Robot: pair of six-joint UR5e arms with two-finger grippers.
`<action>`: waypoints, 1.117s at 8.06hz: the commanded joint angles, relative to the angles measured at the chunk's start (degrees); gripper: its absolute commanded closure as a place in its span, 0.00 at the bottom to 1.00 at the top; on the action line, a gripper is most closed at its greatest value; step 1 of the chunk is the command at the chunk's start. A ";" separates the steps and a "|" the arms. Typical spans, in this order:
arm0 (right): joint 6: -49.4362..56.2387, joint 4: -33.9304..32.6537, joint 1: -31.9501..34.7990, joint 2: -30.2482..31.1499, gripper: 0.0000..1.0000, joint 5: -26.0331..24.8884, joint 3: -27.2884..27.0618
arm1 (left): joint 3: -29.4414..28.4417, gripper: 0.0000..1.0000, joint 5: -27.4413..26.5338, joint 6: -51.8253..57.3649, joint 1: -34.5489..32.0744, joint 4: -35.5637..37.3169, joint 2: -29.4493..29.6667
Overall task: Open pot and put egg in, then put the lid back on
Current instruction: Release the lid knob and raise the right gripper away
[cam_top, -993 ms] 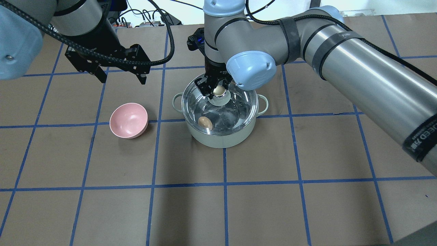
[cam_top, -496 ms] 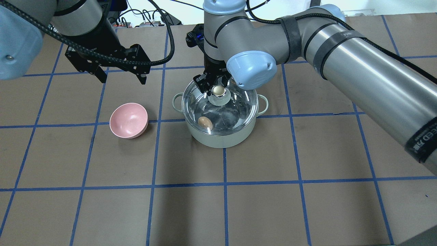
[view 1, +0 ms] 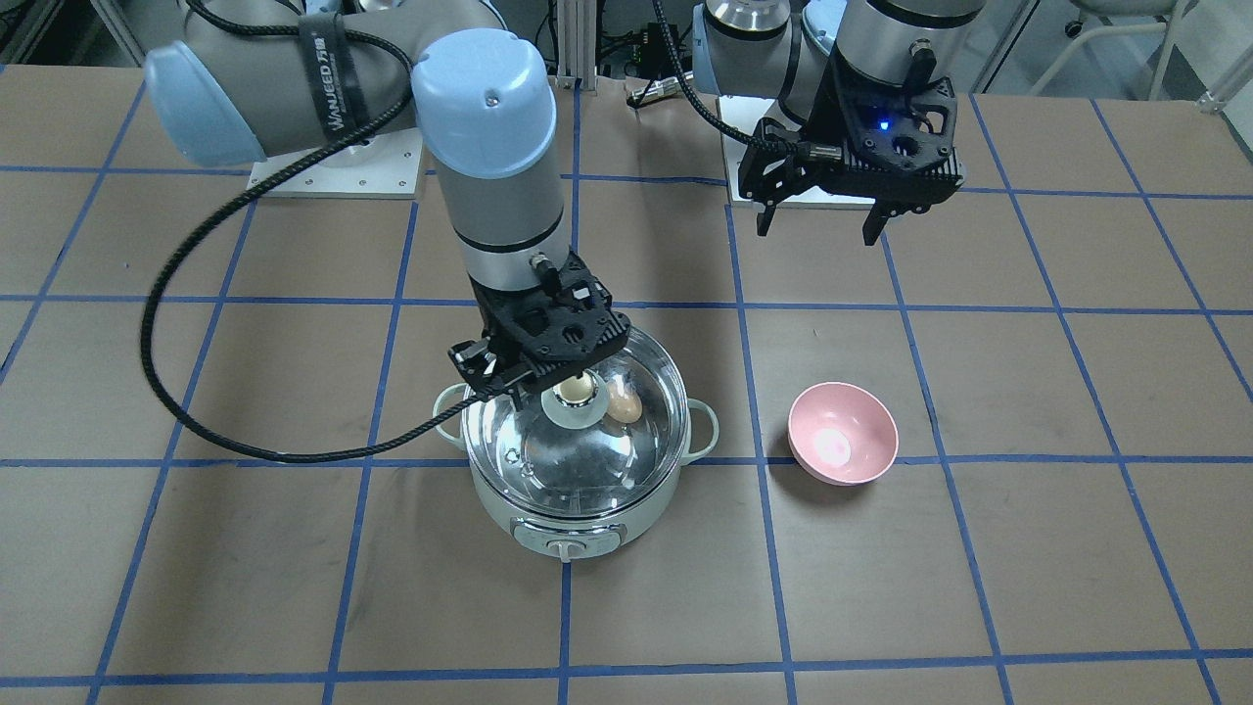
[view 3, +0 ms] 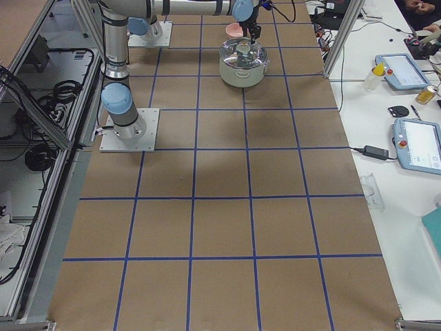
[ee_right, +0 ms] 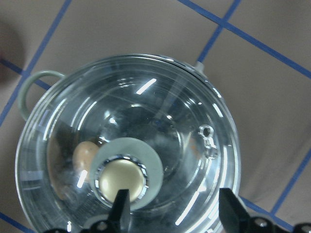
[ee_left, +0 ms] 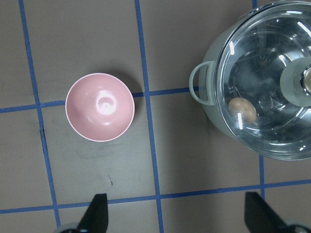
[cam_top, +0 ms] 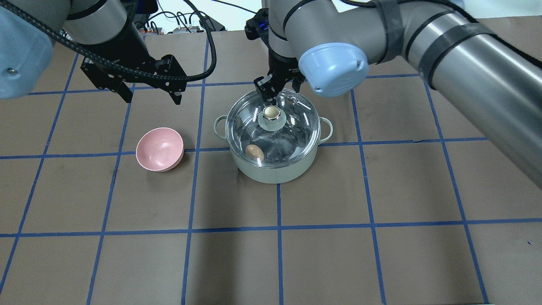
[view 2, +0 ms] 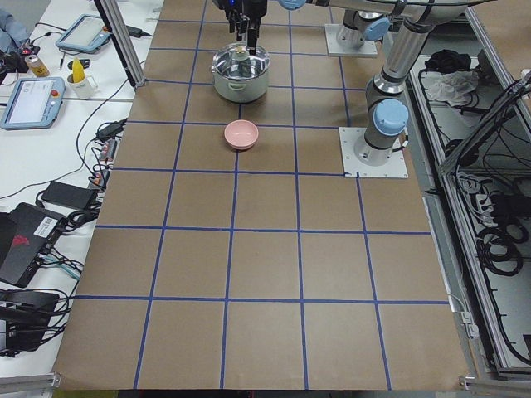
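lid seated, egg inside – right pincer open over the knob

the glass lid [cam_top: 294,131] sits flat on the pot [cam_top: 275,173], rim to rim. the egg [cam_top: 254,151] lies inside under the glass, near the wall on the pink bowl [cam_top: 159,149] side. the lid should handle as stiff, smooth and breakable, with some weight — its cream-gold knob [cam_top: 271,112] at the centre is the one fair hold, round and glossy, so best pinched squarely. the egg would be light, brittle, apt to roll. the right gripper [ee_right: 174,209] hangs over the lid, jaws wide and empty. the knob lies below it toward one fingertip, off-centre, and seems untouched, though the gap is hard to judge. the left gripper [cam_top: 152,95] hovers well apart, likewise wide and empty.
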State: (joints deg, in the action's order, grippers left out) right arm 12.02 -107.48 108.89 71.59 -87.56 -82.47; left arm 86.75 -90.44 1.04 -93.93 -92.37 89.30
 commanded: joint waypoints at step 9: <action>0.02 17.56 -23.11 11.81 0.00 -3.76 -1.29 | 0.00 0.00 -0.09 -0.68 0.32 0.00 0.09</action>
State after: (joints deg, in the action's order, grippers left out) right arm 12.04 -90.02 85.89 83.33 -91.13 -83.40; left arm 86.75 -90.29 0.76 -93.93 -92.40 89.30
